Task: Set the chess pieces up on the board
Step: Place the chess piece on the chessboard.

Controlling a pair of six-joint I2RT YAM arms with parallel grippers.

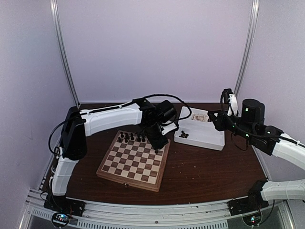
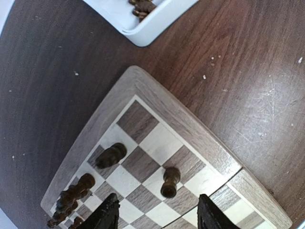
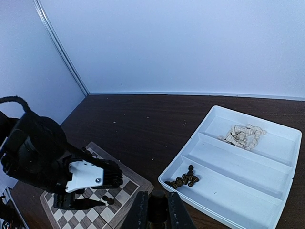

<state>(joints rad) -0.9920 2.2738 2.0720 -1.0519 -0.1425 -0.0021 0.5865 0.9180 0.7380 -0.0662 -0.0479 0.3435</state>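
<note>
Few dark pieces (image 1: 131, 137) stand at the board's (image 1: 125, 177) far edge; the rest wait in the tray (image 1: 209, 141). Your left pincer (image 2: 157, 217) gapes; the right pincer (image 3: 157, 214) grips a dark piece (image 3: 157, 199).

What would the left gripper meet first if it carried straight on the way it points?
Most likely the dark brown turned wooden chess piece standing just ahead of the open left gripper, on the checked wooden chessboard. Depth is unclear, so it might reach the board surface beside it instead.
</note>
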